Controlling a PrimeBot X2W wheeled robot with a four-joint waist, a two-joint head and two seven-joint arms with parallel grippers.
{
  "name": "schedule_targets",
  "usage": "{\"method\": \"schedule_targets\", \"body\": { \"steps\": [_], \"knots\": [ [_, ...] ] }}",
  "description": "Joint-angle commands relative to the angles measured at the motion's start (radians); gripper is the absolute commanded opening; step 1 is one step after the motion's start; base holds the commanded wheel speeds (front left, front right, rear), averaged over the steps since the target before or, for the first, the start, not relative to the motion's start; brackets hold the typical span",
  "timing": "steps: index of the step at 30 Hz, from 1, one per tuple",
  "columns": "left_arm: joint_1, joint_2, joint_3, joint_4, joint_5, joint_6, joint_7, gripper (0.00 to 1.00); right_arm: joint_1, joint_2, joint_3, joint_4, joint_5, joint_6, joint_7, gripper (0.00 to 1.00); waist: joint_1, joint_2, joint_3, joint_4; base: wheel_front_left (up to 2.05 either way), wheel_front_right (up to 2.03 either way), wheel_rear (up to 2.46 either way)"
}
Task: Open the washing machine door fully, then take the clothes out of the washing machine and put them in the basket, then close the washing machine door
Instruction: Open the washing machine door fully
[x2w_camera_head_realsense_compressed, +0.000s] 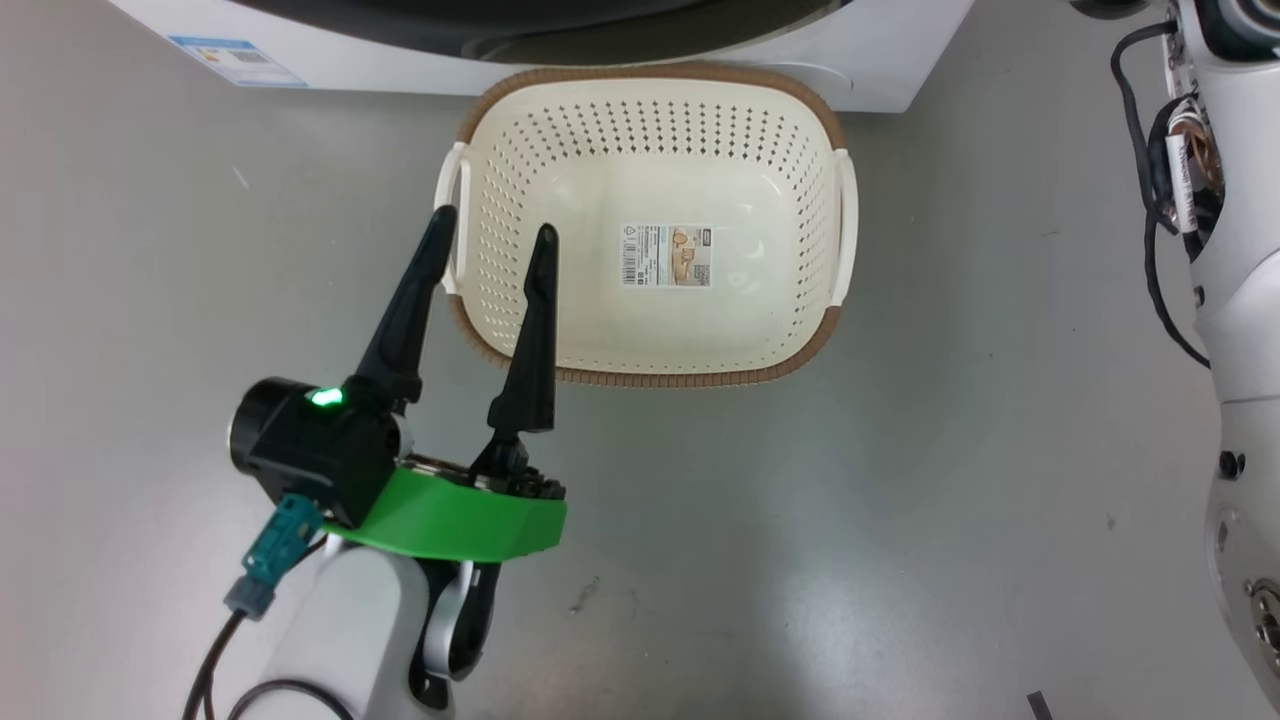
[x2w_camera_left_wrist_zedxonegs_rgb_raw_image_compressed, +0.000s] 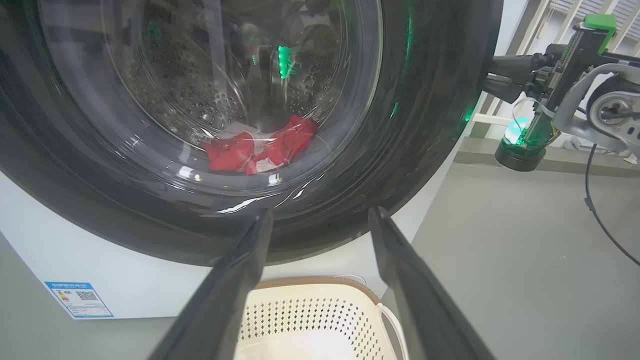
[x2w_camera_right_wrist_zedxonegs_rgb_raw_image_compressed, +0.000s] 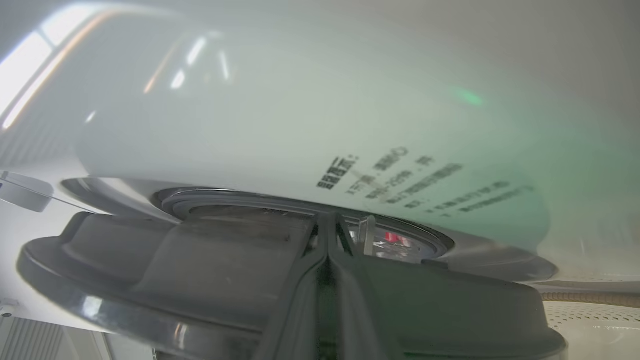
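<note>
The washing machine door (x2w_camera_left_wrist_zedxonegs_rgb_raw_image_compressed: 425, 125), black-rimmed with a glass bowl, faces my left wrist view. Red clothes (x2w_camera_left_wrist_zedxonegs_rgb_raw_image_compressed: 260, 150) lie in the drum behind the glass. My left gripper (x2w_camera_head_realsense_compressed: 495, 222) hangs open and empty over the basket's (x2w_camera_head_realsense_compressed: 650, 75) left rim, in front of the washing machine (x2w_camera_head_realsense_compressed: 880, 60). The basket holds just its paper label. My right gripper (x2w_camera_left_wrist_zedxonegs_rgb_raw_image_compressed: 487, 75) is shut with nothing in it, and its tips reach the door's right edge. In the right wrist view the right gripper (x2w_camera_right_wrist_zedxonegs_rgb_raw_image_compressed: 327, 216) points into a narrow gap between the door (x2w_camera_right_wrist_zedxonegs_rgb_raw_image_compressed: 200, 260) and the machine's front (x2w_camera_right_wrist_zedxonegs_rgb_raw_image_compressed: 300, 125); some red (x2w_camera_right_wrist_zedxonegs_rgb_raw_image_compressed: 392, 237) shows there.
Grey floor (x2w_camera_head_realsense_compressed: 1000, 450) lies around the basket. My right arm (x2w_camera_head_realsense_compressed: 1240, 300), with dark cables, stands along the right edge. A blue label sticker (x2w_camera_left_wrist_zedxonegs_rgb_raw_image_compressed: 80, 298) marks the machine's lower left corner. A low ledge (x2w_camera_left_wrist_zedxonegs_rgb_raw_image_compressed: 575, 167) runs to the machine's right.
</note>
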Motion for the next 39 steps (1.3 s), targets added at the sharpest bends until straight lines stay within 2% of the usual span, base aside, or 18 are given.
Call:
{"method": "schedule_targets", "body": {
  "steps": [1, 11, 39],
  "knots": [
    [-0.006, 0.018, 0.025, -0.02, -0.002, 0.004, -0.005, 1.0, -0.026, 0.026, 0.014, -0.02, 0.005, 0.007, 0.01, 0.0, 0.0, 0.0, 0.004, 0.002, 0.0, 0.0, 0.0],
    [-0.012, 0.018, 0.027, -0.02, -0.011, 0.01, -0.005, 1.0, -0.051, 0.027, 0.073, 0.01, -0.003, 0.007, 0.073, 0.0, 0.0, 0.0, 0.016, 0.0, 0.0, 0.0, 0.0],
    [0.025, 0.018, 0.081, 0.016, -0.001, 0.003, -0.005, 1.0, 0.122, 0.027, 0.262, -0.083, 0.125, 0.007, 0.044, 0.0, 0.0, 0.0, -0.094, -0.061, 0.0, 0.0, 0.0]
  ]
}}
